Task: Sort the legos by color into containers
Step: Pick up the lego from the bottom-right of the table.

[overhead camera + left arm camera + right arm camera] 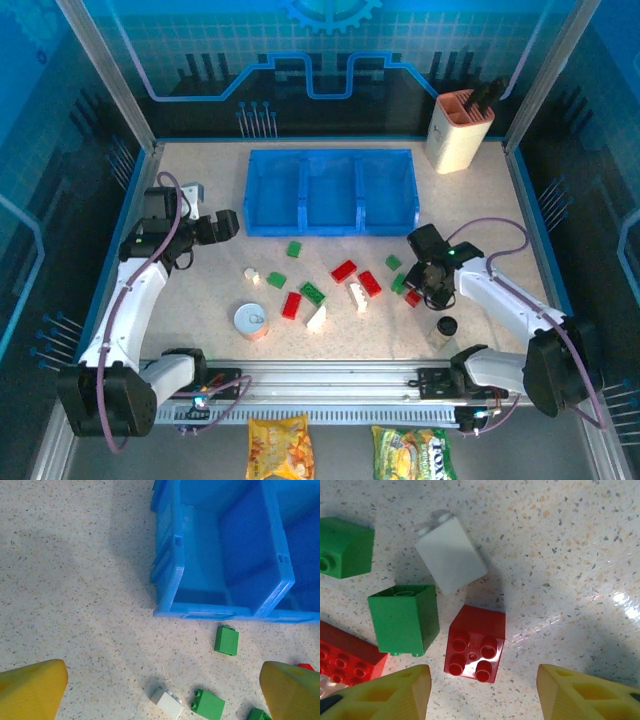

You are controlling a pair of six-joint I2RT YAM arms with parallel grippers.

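A red two-by-two lego [474, 643] lies studs-up on the speckled table [560, 555], just beside a green brick [405, 617] and near a white brick [451, 555]. The right gripper [482, 676] flanks it, fingers spread, without contact. The blue three-compartment tray [330, 228] stands farther back. The left gripper [163, 672] gapes wide near its left end.

blue tray [172, 575]: upper right of frame, 2 compartments seen | green lego [226, 640]: just below its front wall | white lego [167, 703] + 2nd green lego [209, 704]: bottom centre, just beside each other | left gripper [163, 682]: yellow fingers [30, 690] at both lower corners, spread wide | speckled table [75, 580]: left half
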